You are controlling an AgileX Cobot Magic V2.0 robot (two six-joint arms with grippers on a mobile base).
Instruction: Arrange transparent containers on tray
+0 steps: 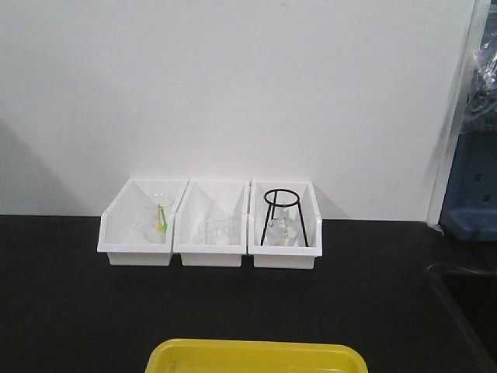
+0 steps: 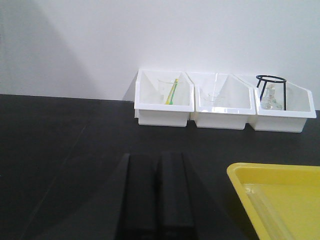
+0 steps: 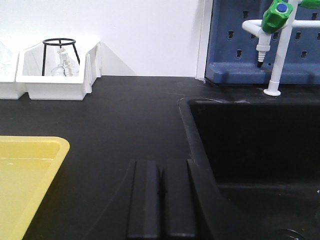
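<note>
Currently both claws rest closed and empty above a black bench, with a yellow tray between them.

Seen from its own wrist camera, the left gripper [image 2: 159, 200] has its two black fingers pressed together, holding nothing; the tray [image 2: 280, 200] lies just to its right. Ahead of this claw, against the white wall, stand three white bins [image 2: 225, 102] — the rightmost holds a black wire stand [image 2: 271, 87] over a glass flask. The right gripper [image 3: 161, 200] is likewise closed on nothing; the tray's corner sits to its left, a black sink [image 3: 260, 150] just to its right, and a white tap with a green knob [image 3: 275, 30] stands beyond the sink.
</note>
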